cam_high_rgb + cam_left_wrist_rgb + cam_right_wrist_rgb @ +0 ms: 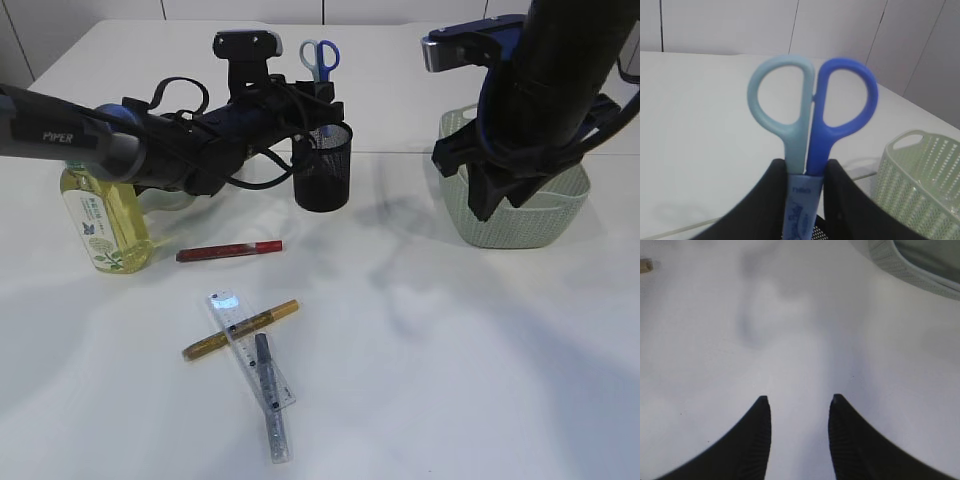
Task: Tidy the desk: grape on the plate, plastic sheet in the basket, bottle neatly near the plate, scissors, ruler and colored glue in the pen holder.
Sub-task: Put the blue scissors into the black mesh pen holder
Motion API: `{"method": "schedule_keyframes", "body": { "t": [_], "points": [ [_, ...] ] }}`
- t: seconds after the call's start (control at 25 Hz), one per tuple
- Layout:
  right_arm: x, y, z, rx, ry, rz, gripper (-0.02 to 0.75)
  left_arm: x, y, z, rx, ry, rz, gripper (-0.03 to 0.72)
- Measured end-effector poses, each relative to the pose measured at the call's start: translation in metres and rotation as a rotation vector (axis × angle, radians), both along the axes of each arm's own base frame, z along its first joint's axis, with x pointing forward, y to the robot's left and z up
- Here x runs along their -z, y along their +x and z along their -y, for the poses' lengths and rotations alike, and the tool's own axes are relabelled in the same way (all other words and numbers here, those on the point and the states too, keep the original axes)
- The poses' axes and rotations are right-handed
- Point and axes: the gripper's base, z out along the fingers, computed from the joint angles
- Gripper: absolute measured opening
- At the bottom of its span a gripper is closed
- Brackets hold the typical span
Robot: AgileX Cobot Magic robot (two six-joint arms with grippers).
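My left gripper (805, 167) is shut on the sleeved blades of the scissors (812, 100), whose pale blue and dark blue handles point up. In the exterior view the scissors (320, 55) stand upright over the black mesh pen holder (322, 165), with the left gripper (316, 93) just above its rim. The clear ruler (250, 350) lies on the table crossed with a yellow glue pen (240, 329) and a grey one (270, 400). A red glue pen (228, 250) lies apart. The yellow bottle (105, 225) stands at left. My right gripper (800, 400) hangs open and empty beside the basket (520, 200). Grape and plastic sheet are out of view; the plate is partly hidden behind my left arm.
The pale green basket (920, 185) stands right of the pen holder; its rim (910, 265) shows at the top of the right wrist view. My left arm (150, 140) stretches across the bottle's top. White tabletop (450, 350) lies in front of the basket.
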Motion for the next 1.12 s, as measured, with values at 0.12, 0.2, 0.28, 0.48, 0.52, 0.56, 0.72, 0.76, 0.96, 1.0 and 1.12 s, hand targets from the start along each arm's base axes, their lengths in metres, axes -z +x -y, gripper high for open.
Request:
{"method": "schedule_keyframes", "body": {
  "t": [0.12,0.2,0.28,0.48,0.52,0.56,0.72,0.76,0.96,1.0,1.12],
  "points": [
    [0.0,0.0,0.0,0.0,0.0,0.0,0.312,0.0,0.0,0.0,0.0,0.0,0.0,0.167],
    [0.0,0.0,0.0,0.0,0.0,0.0,0.312,0.0,0.0,0.0,0.0,0.0,0.0,0.167],
    [0.0,0.0,0.0,0.0,0.0,0.0,0.312,0.0,0.0,0.0,0.0,0.0,0.0,0.168],
    [0.0,0.0,0.0,0.0,0.0,0.0,0.312,0.0,0.0,0.0,0.0,0.0,0.0,0.168],
    [0.0,0.0,0.0,0.0,0.0,0.0,0.312,0.0,0.0,0.0,0.0,0.0,0.0,0.168],
    [0.0,0.0,0.0,0.0,0.0,0.0,0.312,0.0,0.0,0.0,0.0,0.0,0.0,0.168],
    [0.0,0.0,0.0,0.0,0.0,0.0,0.312,0.0,0.0,0.0,0.0,0.0,0.0,0.168],
    [0.0,0.0,0.0,0.0,0.0,0.0,0.312,0.0,0.0,0.0,0.0,0.0,0.0,0.169],
    [0.0,0.0,0.0,0.0,0.0,0.0,0.312,0.0018,0.0,-0.0003,-0.003,0.011,-0.016,0.171],
    [0.0,0.0,0.0,0.0,0.0,0.0,0.312,0.0029,0.0,-0.0005,-0.005,0.017,-0.026,0.172],
    [0.0,0.0,0.0,0.0,0.0,0.0,0.312,0.0049,0.0,-0.0009,-0.008,0.03,-0.045,0.174]
  ]
}}
